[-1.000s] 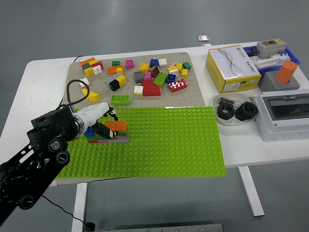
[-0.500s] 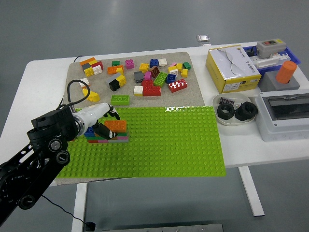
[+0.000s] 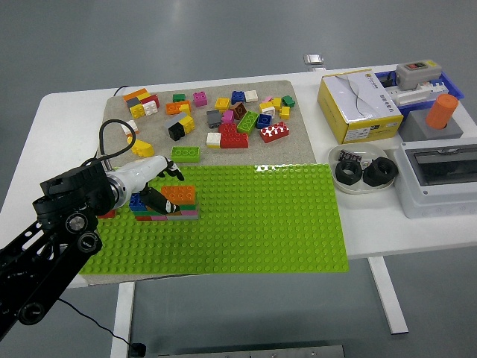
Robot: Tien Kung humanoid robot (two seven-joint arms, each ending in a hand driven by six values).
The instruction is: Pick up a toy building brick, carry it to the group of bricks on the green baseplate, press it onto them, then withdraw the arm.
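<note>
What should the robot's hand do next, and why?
Probably pull the left hand away to the left. The orange brick already sits on the brick stack on the baseplate, and the fingers look loose beside it, so only withdrawing seems left.

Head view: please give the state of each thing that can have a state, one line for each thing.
Left hand: fingers spread, holding nothing, over the brick stack's left end.
Brick stack: assembled on the green baseplate, orange brick on top.
Loose bricks: scattered on the beige mat, unattached.
Lime brick: flat on the mat, alone.
Yellow box: closed.
White bowl: holds black nuts.
Right hand: not in view.
</note>
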